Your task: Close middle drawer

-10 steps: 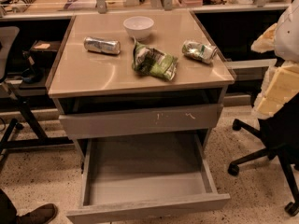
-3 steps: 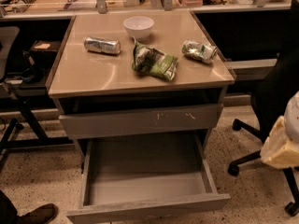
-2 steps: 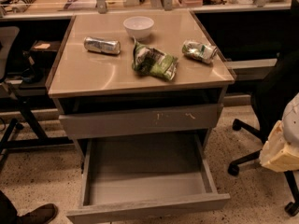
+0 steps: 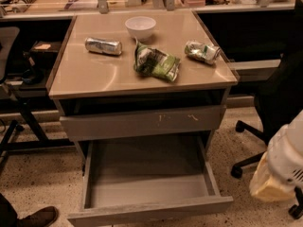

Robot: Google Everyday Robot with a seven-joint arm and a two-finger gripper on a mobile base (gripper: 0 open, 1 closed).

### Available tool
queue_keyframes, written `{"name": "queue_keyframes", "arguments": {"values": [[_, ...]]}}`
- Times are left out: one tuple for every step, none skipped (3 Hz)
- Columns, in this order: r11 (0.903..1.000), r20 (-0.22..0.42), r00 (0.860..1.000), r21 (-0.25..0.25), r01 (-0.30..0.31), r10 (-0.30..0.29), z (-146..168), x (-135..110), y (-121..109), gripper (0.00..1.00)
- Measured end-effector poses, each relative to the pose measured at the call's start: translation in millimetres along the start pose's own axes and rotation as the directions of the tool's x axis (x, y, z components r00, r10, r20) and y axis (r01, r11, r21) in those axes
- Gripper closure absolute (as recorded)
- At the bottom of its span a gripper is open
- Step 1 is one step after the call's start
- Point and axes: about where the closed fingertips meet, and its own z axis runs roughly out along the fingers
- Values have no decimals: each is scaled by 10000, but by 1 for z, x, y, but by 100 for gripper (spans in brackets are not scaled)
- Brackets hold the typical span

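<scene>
The white and cream gripper hangs low to the right of the wide grey wood-grain middle drawer, not touching it; open or closed, I cannot tell. That drawer stands pulled well out beneath the scratched grey drawer front. I'd call this the approach: next the gripper must come round before the plain front and push straight in.

One camera sat high in front of the cabinet and looked steeply down toward 12 o'clock. It was near enough that the tabletop, the scratched drawer front and the pulled-out middle drawer filled the centre, with the drawer's front lip almost at the 6 o'clock edge. A desk edge ran along 12 o'clock, an office chair sat at 3 o'clock and a shoe at 7 o'clock. The gripper showed blurred and much nearer the lens at 4 o'clock, right of the drawer and apart from it.
</scene>
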Motion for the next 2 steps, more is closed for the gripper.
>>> {"name": "queue_keyframes", "arguments": {"values": [[9903, -356, 9988, -1339, -375, 330, 85, 17, 28, 100], [9860, -542, 9979, -1615, -428, 344, 98, 25, 39, 100]]}}
